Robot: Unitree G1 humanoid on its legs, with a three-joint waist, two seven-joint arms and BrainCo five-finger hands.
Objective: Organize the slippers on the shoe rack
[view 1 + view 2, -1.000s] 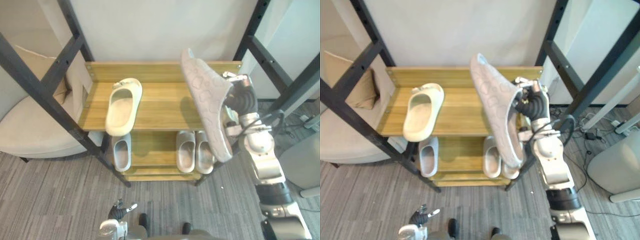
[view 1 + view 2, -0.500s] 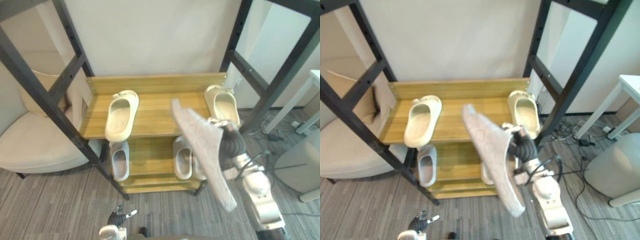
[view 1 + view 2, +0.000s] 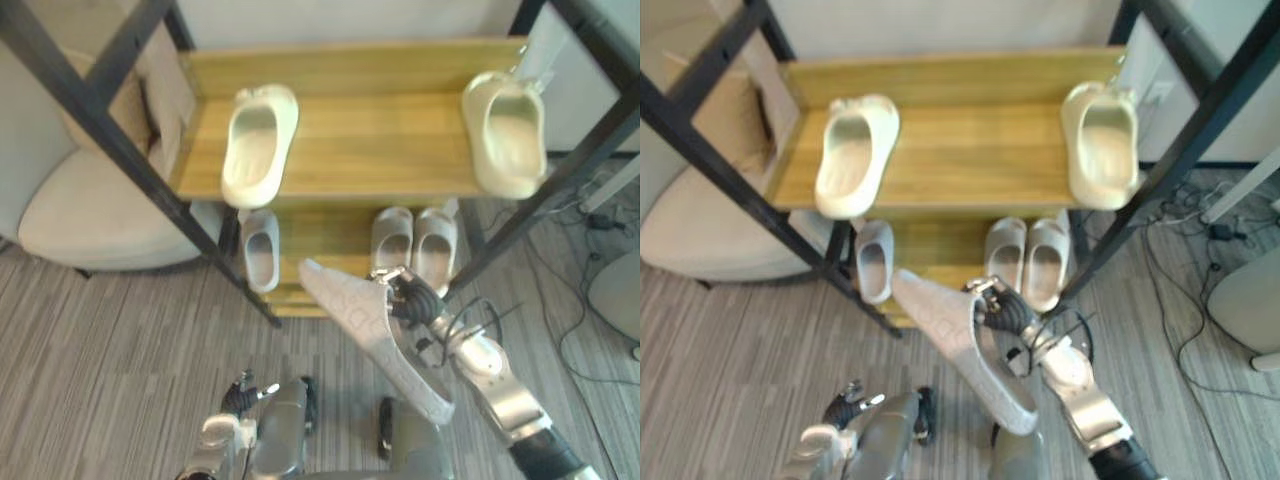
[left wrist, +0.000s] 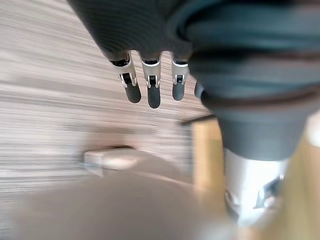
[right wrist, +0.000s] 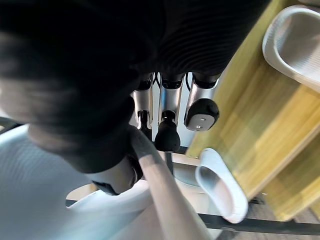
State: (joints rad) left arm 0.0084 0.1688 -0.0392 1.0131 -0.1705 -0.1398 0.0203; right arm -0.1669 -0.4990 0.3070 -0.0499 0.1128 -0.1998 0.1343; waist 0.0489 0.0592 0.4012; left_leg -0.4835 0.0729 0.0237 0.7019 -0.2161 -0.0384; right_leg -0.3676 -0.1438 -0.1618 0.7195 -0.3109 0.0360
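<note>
The wooden shoe rack [image 3: 370, 165] carries two cream slippers on its top shelf, one at the left [image 3: 258, 143] and one at the right [image 3: 505, 132]. On the lower shelf a single grey slipper [image 3: 262, 250] lies at the left and a grey pair [image 3: 412, 243] at the right. My right hand [image 3: 415, 300] is shut on the rim of another grey slipper [image 3: 375, 340], held sole-up and slanted over the floor in front of the lower shelf. In the right wrist view its fingers [image 5: 167, 135] curl over that slipper's edge [image 5: 160, 200]. My left hand [image 3: 245, 392] hangs low near the floor, fingers [image 4: 150, 87] straight.
A beige armchair [image 3: 90, 215] stands left of the rack. Black slanted frame bars cross at the left [image 3: 130, 160] and right [image 3: 570, 160]. Cables [image 3: 600, 215] lie on the carpet at the right, beside a grey rounded object [image 3: 620, 290].
The camera has tilted down. My right hand has carried the grey slipper down from top-shelf height to in front of the lower shelf. The left hand stays low.
</note>
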